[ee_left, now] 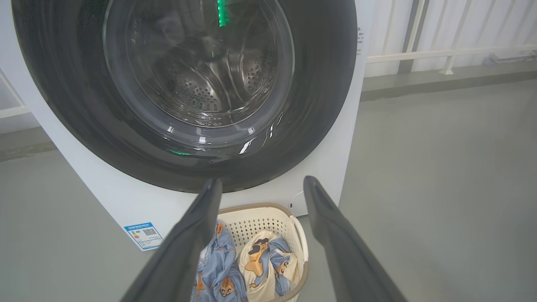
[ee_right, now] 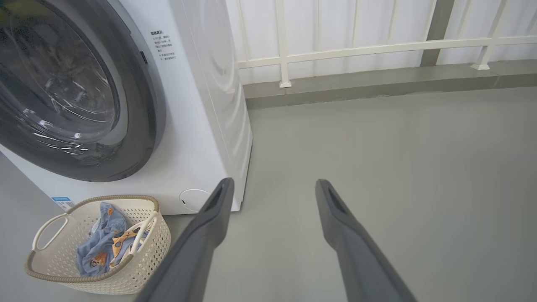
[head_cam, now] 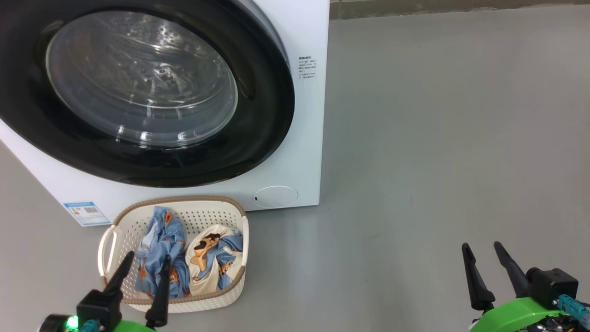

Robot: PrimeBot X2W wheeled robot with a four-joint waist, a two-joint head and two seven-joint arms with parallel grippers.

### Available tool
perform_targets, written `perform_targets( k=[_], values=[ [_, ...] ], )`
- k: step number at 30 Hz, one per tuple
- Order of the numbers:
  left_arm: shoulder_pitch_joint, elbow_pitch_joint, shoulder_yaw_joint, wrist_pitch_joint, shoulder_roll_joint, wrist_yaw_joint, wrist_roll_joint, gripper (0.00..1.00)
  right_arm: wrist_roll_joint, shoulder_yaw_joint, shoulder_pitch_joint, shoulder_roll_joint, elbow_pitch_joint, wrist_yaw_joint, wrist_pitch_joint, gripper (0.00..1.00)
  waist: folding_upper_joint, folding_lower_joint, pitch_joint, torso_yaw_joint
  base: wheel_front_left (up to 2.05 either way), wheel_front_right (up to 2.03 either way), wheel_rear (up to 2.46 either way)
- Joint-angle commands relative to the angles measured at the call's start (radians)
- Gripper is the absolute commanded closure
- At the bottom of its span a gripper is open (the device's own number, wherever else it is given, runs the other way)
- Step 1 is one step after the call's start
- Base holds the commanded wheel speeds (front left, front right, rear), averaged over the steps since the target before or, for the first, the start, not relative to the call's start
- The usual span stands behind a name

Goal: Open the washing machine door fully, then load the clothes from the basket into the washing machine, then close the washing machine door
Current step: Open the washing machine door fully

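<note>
Standing on grey floor (ee_right: 377, 167) by a white railing (ee_right: 377, 46), the washing machine (head_cam: 304, 138) is shut, basket (head_cam: 184, 205) in front; left end effector (head_cam: 148, 256) and right end effector (head_cam: 481, 246) gape empty.

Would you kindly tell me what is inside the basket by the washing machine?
The basket holds two crumpled items: a light blue garment with orange prints and a cream garment with a cartoon figure. Whatever lies beneath them is covered.

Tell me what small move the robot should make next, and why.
Probably reach the right gripper toward the right edge of the door: it looks shut, the clothes lie in the basket, and that gripper and the left gripper stand open and empty.
</note>
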Motion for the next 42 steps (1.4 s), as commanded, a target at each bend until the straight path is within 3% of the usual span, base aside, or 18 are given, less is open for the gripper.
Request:
perform_targets(
  k=[1,2,14,19,30,36,42],
  values=[
    [-0.027,-0.03,0.025,-0.014,0.008,-0.001,-0.014,0.0,0.039,0.037,-0.036,-0.006,-0.021,0.002,-0.011,0.73,0.0,0.0,0.001,0.001,0.0,0.0,0.0],
    [-0.025,-0.031,0.021,-0.014,0.007,-0.001,-0.016,0.0,0.059,0.045,-0.045,-0.006,-0.021,0.002,-0.012,1.0,0.0,0.0,0.002,0.002,0.0,0.0,0.0],
    [-0.032,-0.042,0.005,-0.014,-0.001,-0.001,-0.028,0.0,0.365,0.131,-0.232,-0.006,-0.022,0.002,-0.025,1.0,0.0,0.0,0.026,0.019,0.0,0.0,0.0],
    [-0.05,-0.042,0.016,-0.014,-0.004,-0.001,-0.025,0.0,0.591,0.185,-0.361,-0.016,-0.042,0.002,-0.032,1.0,0.0,0.0,0.053,0.037,0.0,0.0,0.0],
    [-0.111,-0.049,0.019,-0.014,-0.012,-0.001,-0.034,0.0,1.061,0.355,-0.604,-0.147,-0.104,0.002,-0.036,1.0,0.0,-0.0001,0.146,0.094,0.0,0.0,0.0],
    [-0.151,-0.058,0.014,-0.014,-0.019,-0.001,-0.043,0.0,1.308,0.373,-0.723,-0.194,-0.064,0.002,0.095,1.0,0.0,-0.0001,0.214,0.124,0.0,0.0,0.0],
    [-0.192,-0.067,0.002,-0.014,-0.027,-0.001,-0.054,0.0,1.433,0.354,-0.82,-0.214,0.002,0.002,0.27,1.0,0.0,-0.0001,0.285,0.154,0.0,0.0,0.0]
  ],
)
